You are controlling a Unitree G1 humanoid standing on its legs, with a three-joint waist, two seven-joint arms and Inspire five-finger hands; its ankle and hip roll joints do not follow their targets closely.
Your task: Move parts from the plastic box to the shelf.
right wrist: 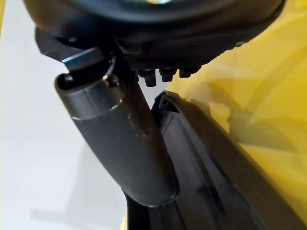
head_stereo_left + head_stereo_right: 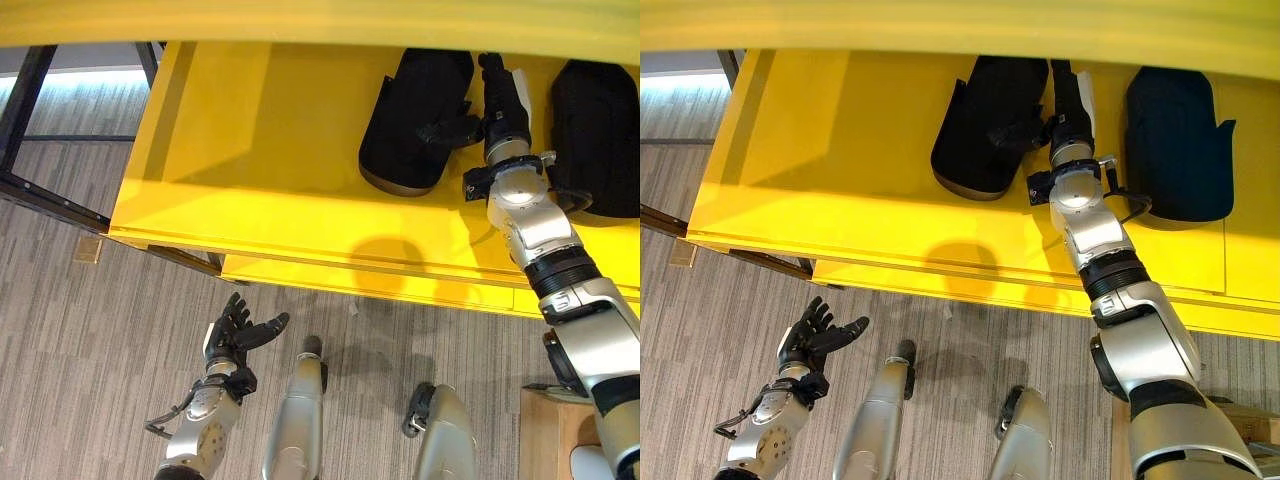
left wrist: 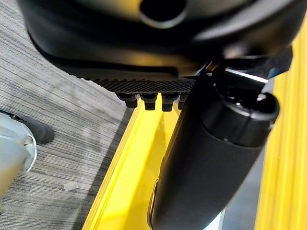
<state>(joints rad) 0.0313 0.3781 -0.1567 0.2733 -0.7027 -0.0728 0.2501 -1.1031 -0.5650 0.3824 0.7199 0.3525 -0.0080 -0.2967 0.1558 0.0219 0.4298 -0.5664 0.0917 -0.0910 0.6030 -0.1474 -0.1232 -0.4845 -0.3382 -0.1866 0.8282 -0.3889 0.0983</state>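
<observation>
- The yellow shelf (image 2: 250, 150) is stretching across the upper part of both eye views, with grey carpet floor (image 2: 90, 350) lying below its front edge
- Two black parts are lying flat on the shelf: the left black part (image 2: 410, 120) and the right black part (image 2: 600, 135), sitting apart with a strip of bare yellow between them
- The right hand (image 2: 500, 100) is reaching over the shelf between the two parts, its thumb sticking out sideways and reaching over the middle of the left black part
- Its fingers are pointing straight ahead toward the back of the shelf, lying close together rather than curling round anything; in the right wrist view the thumb (image 1: 124, 143) is standing just beside the ridged edge of the part (image 1: 201, 177), and the fingertips (image 1: 165, 74) are showing as a short straight row
- The left hand (image 2: 235, 335) is hanging low over the carpet, well apart from the shelf, palm turned inward, with its fingers loosely spread and relaxed and holding nothing
- A dark metal frame (image 2: 25, 110) is standing at the far left beside the shelf
- A pale wooden object (image 2: 550, 430) is showing at the lower right corner, beside the right arm
</observation>
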